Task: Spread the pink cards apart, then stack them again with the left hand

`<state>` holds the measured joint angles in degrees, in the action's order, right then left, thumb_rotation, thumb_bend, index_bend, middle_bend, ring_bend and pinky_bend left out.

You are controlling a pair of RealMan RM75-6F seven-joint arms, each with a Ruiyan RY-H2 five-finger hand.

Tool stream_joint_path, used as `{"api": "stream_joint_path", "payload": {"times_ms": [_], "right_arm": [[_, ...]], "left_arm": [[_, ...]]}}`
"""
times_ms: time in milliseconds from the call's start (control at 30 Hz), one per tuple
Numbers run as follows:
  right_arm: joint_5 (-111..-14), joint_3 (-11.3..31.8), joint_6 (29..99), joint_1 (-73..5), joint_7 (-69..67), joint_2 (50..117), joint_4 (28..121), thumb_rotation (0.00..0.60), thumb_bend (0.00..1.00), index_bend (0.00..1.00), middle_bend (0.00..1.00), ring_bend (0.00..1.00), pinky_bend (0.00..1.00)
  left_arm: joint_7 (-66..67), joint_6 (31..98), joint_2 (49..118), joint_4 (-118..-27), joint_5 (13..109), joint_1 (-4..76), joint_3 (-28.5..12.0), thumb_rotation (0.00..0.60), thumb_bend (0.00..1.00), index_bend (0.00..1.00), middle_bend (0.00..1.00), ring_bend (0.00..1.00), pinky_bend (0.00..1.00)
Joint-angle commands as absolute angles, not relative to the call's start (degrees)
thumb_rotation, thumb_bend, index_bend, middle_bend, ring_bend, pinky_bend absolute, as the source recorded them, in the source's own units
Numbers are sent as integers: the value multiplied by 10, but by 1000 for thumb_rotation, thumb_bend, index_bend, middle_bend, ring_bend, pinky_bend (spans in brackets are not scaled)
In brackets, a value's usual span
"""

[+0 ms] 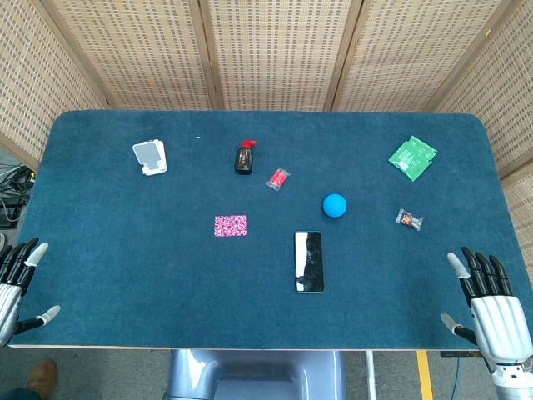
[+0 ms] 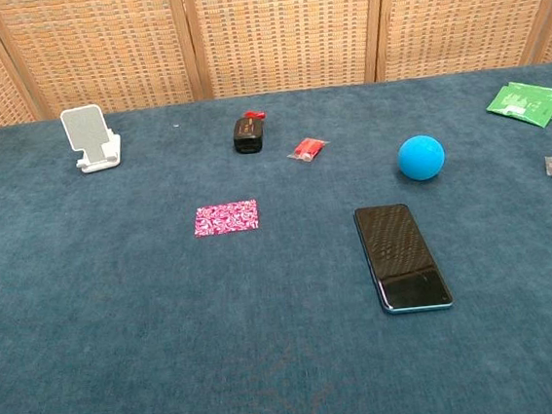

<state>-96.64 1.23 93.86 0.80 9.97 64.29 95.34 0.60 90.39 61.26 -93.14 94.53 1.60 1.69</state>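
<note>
Silver-white hands only show up in the head view: left hand (image 1: 17, 279) at the lower left edge, right hand (image 1: 487, 304) lower right, both spread wide and holding nothing. Chest view misses them but shows the pink cards (image 2: 226, 219) stacked mid-table, left of the phone (image 2: 402, 255).

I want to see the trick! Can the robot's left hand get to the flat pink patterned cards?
Probably yes: nothing lies between the left hand and the flat pink patterned cards, only bare blue table.
</note>
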Motion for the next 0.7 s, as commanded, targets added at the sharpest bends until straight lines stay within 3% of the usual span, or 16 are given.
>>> {"api": "stream_joint_path", "payload": {"times_ms": [33, 267, 300, 333, 367, 400, 467, 533, 700], "right_arm": [[-966, 12, 938, 8, 99, 643, 953, 600, 0, 0, 0, 0, 0], [-966, 11, 936, 8, 98, 641, 956, 600, 0, 0, 0, 0, 0], [-962, 12, 934, 7, 97, 641, 955, 600, 0, 0, 0, 0, 0], [-957, 14, 932, 6, 96, 641, 955, 600, 0, 0, 0, 0, 0], [-954, 16, 930, 5, 96, 641, 954, 600, 0, 0, 0, 0, 0], [-949, 18, 928, 4, 96, 641, 954, 600, 0, 0, 0, 0, 0], [-944, 21, 927, 4, 94, 641, 954, 600, 0, 0, 0, 0, 0], [-938, 24, 925, 3, 95, 641, 954, 600, 0, 0, 0, 0, 0], [-925, 30, 922, 1, 100, 643, 952, 600, 0, 0, 0, 0, 0]], "left_arm": [[6, 903, 613, -931, 946, 17, 17, 600, 0, 0, 0, 0, 0], [13, 890, 616, -932, 942, 25, 14, 600, 0, 0, 0, 0, 0], [9, 874, 616, -940, 943, 35, 13, 600, 35, 0, 0, 0, 0], [3, 857, 612, -952, 940, 45, 12, 600, 110, 0, 0, 0, 0], [-2, 842, 608, -965, 938, 54, 11, 600, 299, 0, 0, 0, 0], [-4, 824, 604, -981, 935, 66, 8, 600, 548, 0, 0, 0, 0], [5, 797, 600, -1000, 932, 84, 3, 600, 897, 0, 0, 0, 0], [23, 767, 605, -1015, 929, 110, -9, 600, 993, 0, 0, 0, 0], [73, 674, 632, -1047, 898, 182, -43, 600, 1000, 0, 0, 0, 0]]}}
